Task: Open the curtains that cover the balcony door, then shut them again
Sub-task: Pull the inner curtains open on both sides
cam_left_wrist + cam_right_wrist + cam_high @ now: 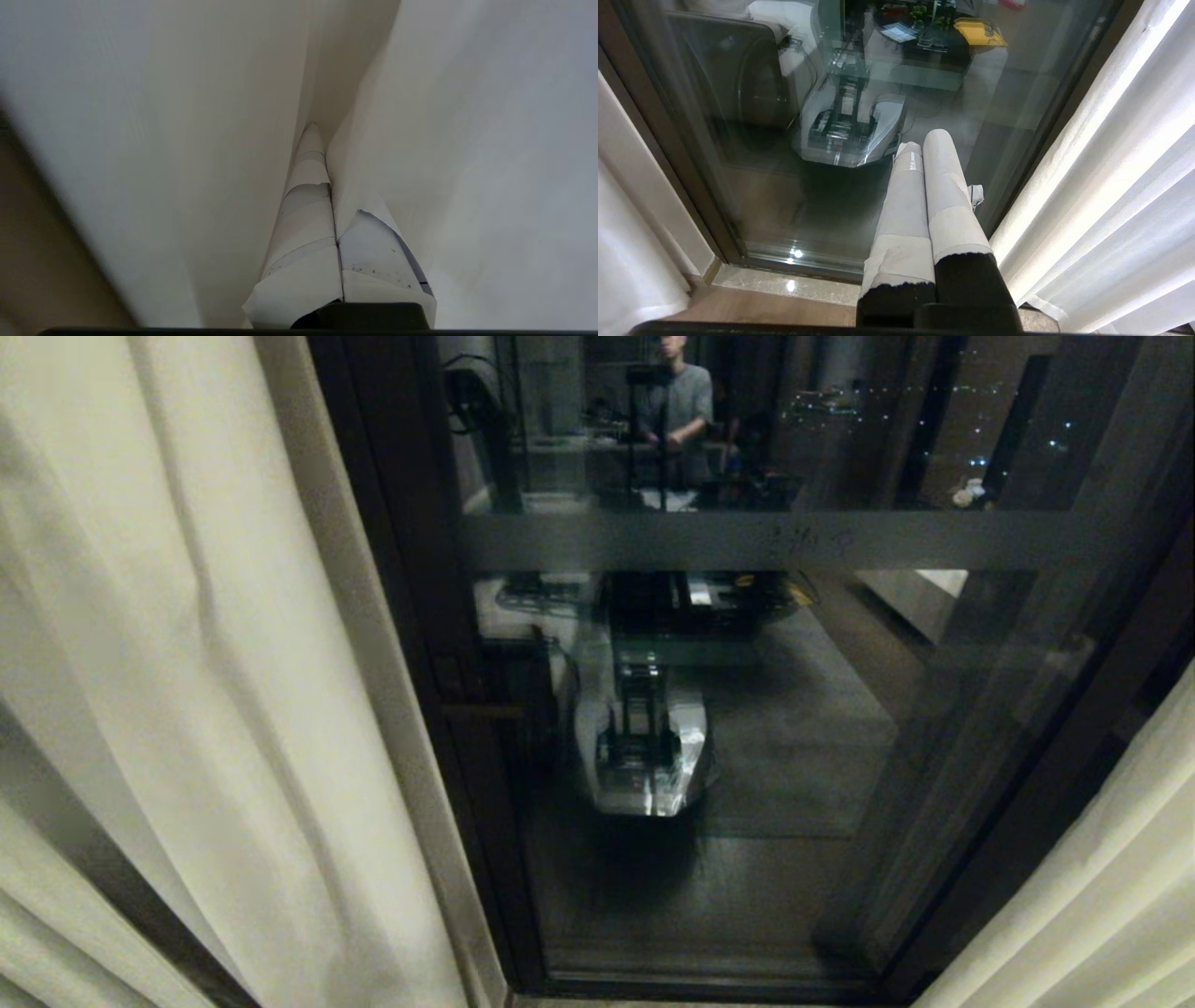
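The curtains are parted. The left cream panel [187, 663] fills the left third of the head view, and the right panel [1102, 896] shows at the lower right corner. Between them stands the balcony door [794, 756], dark-framed glass. Neither arm shows in the head view. My left gripper [314, 133] is shut, its taped fingers pushed into a deep fold of the curtain fabric [163, 140], which wraps both sides and drapes over one finger. My right gripper [923, 142] is shut and empty, pointing at the lower door glass [761, 196], with the right curtain [1111, 186] close beside it.
The glass reflects my own base [644, 747] and a person [686, 401] standing behind a desk. A dark vertical frame post [392, 569] borders the left panel. A pale stone threshold [784, 284] runs along the foot of the door.
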